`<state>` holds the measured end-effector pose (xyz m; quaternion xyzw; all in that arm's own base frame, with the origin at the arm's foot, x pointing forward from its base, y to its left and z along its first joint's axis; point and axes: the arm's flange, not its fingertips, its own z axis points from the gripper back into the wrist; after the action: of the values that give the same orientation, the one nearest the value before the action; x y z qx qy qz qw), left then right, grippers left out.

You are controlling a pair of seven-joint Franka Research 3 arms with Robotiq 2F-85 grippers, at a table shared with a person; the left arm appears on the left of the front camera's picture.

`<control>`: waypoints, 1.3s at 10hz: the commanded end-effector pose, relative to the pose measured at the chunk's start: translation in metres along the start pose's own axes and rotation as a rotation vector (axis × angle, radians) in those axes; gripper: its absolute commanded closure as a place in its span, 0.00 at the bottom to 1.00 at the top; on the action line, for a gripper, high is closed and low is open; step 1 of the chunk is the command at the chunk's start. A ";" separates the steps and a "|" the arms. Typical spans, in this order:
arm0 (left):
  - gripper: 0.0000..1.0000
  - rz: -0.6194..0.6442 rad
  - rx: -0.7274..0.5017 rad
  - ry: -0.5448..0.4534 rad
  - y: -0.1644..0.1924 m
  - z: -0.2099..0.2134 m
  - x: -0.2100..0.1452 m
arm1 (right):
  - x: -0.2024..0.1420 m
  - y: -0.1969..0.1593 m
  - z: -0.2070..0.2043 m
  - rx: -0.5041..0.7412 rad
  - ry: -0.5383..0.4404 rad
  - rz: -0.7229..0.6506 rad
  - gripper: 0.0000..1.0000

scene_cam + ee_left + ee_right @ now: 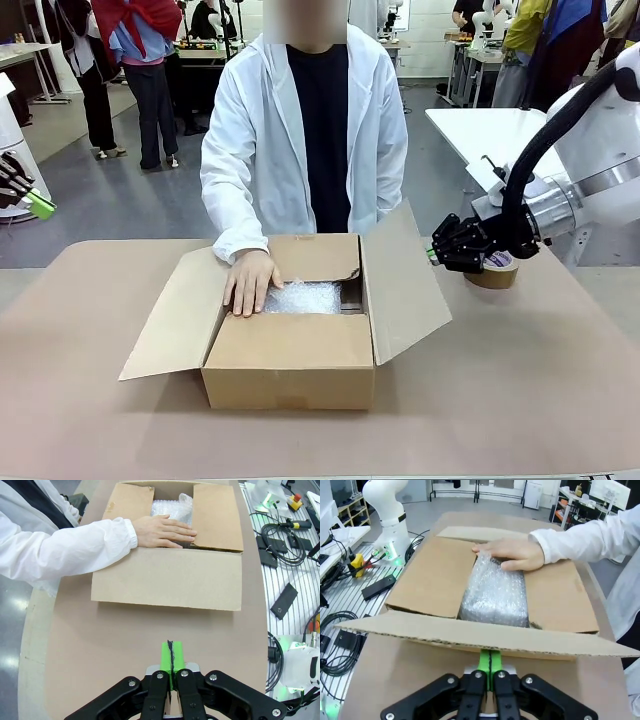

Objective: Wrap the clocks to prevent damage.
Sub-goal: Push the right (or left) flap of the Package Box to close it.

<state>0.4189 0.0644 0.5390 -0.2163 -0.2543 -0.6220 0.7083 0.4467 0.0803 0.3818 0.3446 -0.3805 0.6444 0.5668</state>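
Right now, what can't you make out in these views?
- Bubble-wrap bundle: in the right wrist view the wrap blurs the contents. No clock face shows and the count is unknown.
- Box floor: in the front view it is hidden by the cardboard box's near wall and the bundle.
- Brown tape roll: in the front view it is partly behind the right gripper.
- Bundle's end: in the left wrist view it is under the person's hand.

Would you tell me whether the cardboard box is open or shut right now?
Partly open: the cardboard box has two side flaps spread outward; the other two fold inward, leaving a gap that shows the bubble-wrapped bundle.
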 end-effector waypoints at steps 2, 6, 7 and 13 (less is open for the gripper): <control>1.00 -0.001 0.001 -0.004 -0.001 0.000 0.000 | -0.004 0.003 -0.014 0.010 -0.023 -0.037 0.99; 1.00 -0.001 0.001 -0.004 -0.001 0.000 0.000 | 0.006 -0.009 -0.039 0.046 -0.028 -0.043 0.99; 1.00 -0.001 0.001 -0.004 -0.001 0.000 0.000 | 0.012 -0.012 -0.045 0.048 -0.027 -0.036 0.99; 1.00 -0.001 0.001 -0.004 -0.001 0.000 0.000 | 0.019 -0.030 -0.088 0.073 0.004 -0.052 0.99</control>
<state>0.4191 0.0642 0.5391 -0.2160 -0.2540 -0.6222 0.7083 0.4647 0.1565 0.3602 0.3736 -0.3374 0.6568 0.5615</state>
